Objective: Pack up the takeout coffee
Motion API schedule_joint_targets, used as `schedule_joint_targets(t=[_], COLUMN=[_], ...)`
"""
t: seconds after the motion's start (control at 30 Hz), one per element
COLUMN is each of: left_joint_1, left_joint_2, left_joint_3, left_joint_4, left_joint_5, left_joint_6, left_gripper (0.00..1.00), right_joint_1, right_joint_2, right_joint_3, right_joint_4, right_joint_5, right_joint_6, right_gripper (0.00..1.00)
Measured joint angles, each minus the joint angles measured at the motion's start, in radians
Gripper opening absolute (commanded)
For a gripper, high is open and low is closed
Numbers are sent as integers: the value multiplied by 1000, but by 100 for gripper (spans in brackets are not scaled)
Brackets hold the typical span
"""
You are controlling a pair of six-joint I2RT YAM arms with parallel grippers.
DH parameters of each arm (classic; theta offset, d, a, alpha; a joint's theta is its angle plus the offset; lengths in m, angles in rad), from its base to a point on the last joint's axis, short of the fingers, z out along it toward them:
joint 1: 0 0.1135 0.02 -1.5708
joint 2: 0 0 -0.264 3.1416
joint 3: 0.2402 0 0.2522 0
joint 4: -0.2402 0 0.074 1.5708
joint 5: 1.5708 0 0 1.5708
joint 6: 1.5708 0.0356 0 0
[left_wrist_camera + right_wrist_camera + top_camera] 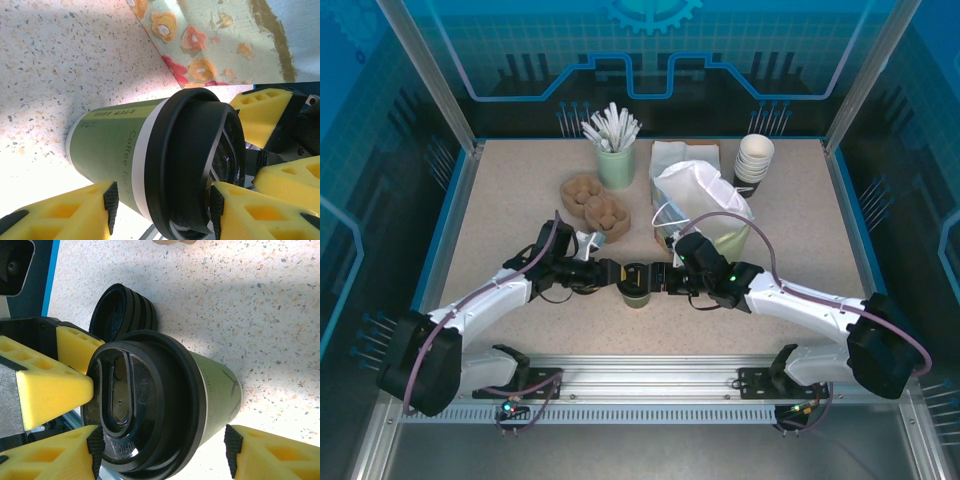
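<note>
- takeout coffee (636, 290) stands on table (520, 200), dead btwn the two pincers; long axis vertical, lid up.
- left pincer (618, 277): cup sits right at its tips, in the gap. Pads (111, 200) are at the lid, no gap we can see, so we read it as touching the lid.
- right pincer (656, 283): spread, straddles the cup from the opp side; one pad (232, 447) is clear of the wall, table showing btwn.
- paper bag (700, 190) is just behind the right pincer, well off from the left. We judge the right arm nearer for the drop; cup would go up and back that way.
- stack of loose lids (122, 310) just beside the cup, on the left pincer's side; nudge risk.
- txt: "Coffee for…" on the cup wall, rest cut off. Small print above it and the lid embossing are unreadable. Bag has a floral print, no wording seen.
</note>
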Motion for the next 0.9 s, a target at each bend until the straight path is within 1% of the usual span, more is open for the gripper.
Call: schedule_joint_targets(t=[0.17, 0.3, 0.7, 0.9], left_joint_1=[0, 0, -9, -20], left_joint_2=[0, 0, 0, 0], left_joint_3=[0, 0, 0, 0], left_joint_4=[-5, -9, -11, -12], left_joint_5=[0, 0, 0, 0], left_joint_6=[3, 3, 3, 3], left_gripper=[52, 53, 55, 55], right_joint_1=[-3, -3, -4, -3], right_joint_2=[6, 7, 16, 16], right_joint_3=[9, 12, 12, 12], right_joint_4=[0, -1, -2, -9], right_joint_5=[0, 0, 1, 7], right_joint_6=[0, 0, 0, -3], right_gripper=[66, 60, 50, 49])
